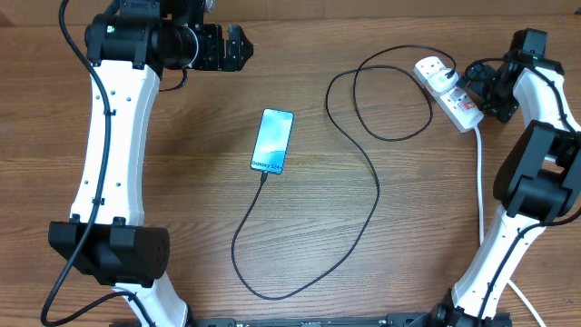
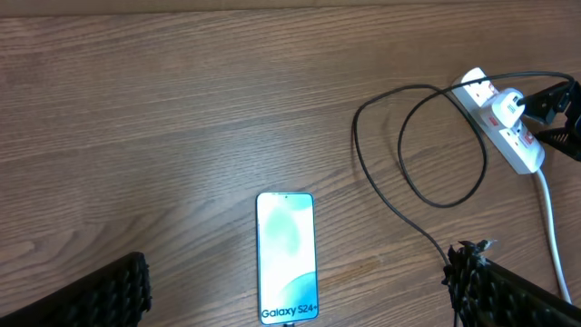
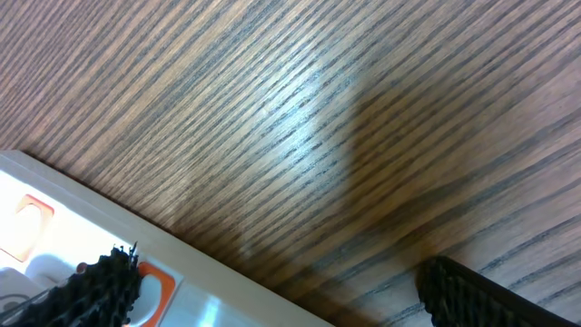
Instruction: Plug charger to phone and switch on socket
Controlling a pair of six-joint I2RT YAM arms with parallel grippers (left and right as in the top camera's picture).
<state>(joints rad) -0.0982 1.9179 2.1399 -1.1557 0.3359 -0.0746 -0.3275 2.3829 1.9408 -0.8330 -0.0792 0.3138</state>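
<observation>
The phone (image 1: 272, 141) lies face up mid-table with its light blue screen lit, and also shows in the left wrist view (image 2: 286, 250). The charger (image 1: 374, 195), a thin black cable, runs from the phone's bottom edge in a wide loop to its plug (image 1: 438, 73), which sits in the socket (image 1: 461, 107), a white power strip at the far right. My left gripper (image 1: 238, 47) hovers open, up and left of the phone, holding nothing (image 2: 300, 277). My right gripper (image 1: 472, 86) is open right beside the socket (image 3: 227, 295), one finger (image 3: 91, 291) over its orange-red switch (image 3: 156, 286).
The socket's thick white lead (image 1: 480, 186) runs down the right side toward the right arm's base. The cable (image 2: 413, 154) coils in loose loops left of the strip. Bare wooden tabletop (image 1: 182, 163) lies left of the phone.
</observation>
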